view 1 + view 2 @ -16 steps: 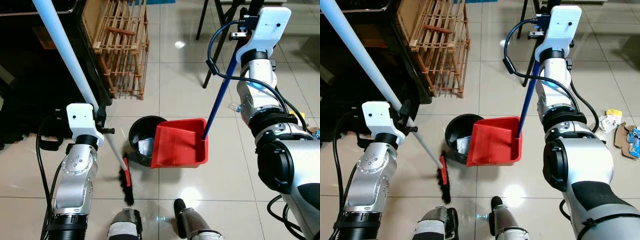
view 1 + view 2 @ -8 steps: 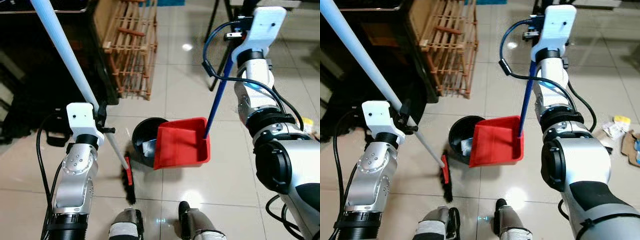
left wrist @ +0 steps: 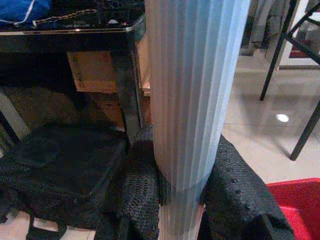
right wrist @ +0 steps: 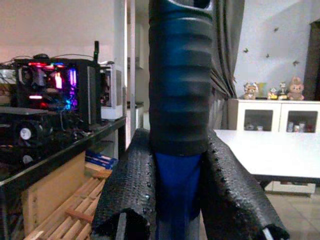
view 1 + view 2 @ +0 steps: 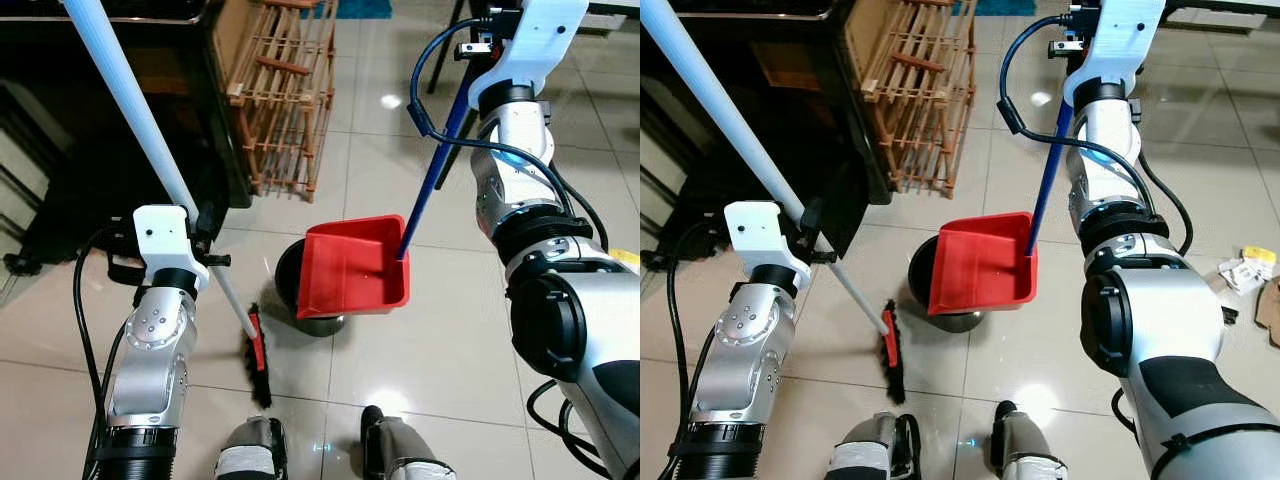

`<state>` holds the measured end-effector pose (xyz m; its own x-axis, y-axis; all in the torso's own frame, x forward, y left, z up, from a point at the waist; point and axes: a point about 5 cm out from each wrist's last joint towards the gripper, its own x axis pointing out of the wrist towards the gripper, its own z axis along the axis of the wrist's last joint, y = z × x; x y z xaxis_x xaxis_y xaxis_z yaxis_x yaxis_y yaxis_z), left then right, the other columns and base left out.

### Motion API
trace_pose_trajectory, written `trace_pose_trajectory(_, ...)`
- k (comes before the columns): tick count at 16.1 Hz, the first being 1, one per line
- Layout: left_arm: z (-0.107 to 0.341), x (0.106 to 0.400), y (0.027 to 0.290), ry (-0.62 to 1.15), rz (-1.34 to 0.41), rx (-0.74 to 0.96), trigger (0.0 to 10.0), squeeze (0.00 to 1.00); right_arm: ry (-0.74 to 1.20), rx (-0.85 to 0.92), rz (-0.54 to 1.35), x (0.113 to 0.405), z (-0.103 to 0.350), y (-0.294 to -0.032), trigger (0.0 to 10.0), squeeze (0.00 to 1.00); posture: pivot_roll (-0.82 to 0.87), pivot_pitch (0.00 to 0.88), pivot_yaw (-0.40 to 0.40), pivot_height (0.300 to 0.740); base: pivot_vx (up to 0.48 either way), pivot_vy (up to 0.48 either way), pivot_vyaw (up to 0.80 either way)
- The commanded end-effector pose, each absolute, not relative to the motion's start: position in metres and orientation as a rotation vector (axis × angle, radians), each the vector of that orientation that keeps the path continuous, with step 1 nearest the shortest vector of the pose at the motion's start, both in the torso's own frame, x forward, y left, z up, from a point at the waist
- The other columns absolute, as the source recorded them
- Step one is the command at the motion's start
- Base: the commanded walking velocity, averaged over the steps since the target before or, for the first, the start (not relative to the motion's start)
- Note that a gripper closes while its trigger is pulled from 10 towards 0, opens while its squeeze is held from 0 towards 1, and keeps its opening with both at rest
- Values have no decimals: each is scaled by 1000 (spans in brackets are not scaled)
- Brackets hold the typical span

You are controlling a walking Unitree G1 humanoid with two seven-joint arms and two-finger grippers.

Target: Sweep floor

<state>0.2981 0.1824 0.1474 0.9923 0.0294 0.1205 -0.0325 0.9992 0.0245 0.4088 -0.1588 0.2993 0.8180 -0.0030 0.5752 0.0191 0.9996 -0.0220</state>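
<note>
Left gripper (image 3: 182, 200) clenched on pale broom handle (image 5: 135, 115), right gripper (image 4: 180, 200) clenched on blue dustpan handle (image 5: 432, 175), red dustpan (image 5: 350, 268) over black bin (image 5: 300, 305).

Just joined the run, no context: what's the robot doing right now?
Sweeping job. The left gripper is shut on the pale broom handle, with the broom head down on the tiled floor. The right gripper is shut on the blue dustpan handle, holding the red dustpan over the black bin. Paper scraps lie on the robot's right.
</note>
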Motion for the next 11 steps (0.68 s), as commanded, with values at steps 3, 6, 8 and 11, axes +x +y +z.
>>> trace_pose_trajectory(3, 155, 299, 184, -164, 33, 26, 10000, 0, -703, -22, -14, 406, 322, -161, 10000, 0, 91, 170, 28, 740, 0, 0, 0)
trace_pose_trajectory(6, 157, 300, 183, -172, 30, 27, 10000, 0, -696, -29, -20, 406, 321, -163, 10000, 0, 89, 167, 31, 740, 0, 0, 0)
trace_pose_trajectory(8, 157, 300, 183, -173, 28, 28, 10000, 0, -688, -32, -23, 406, 319, -164, 10000, 0, 87, 164, 33, 740, 0, 0, 0)
trace_pose_trajectory(11, 157, 300, 182, -176, 25, 23, 10000, 0, -683, -37, -25, 406, 318, -165, 10000, 0, 84, 158, 34, 740, 0, 0, 0)
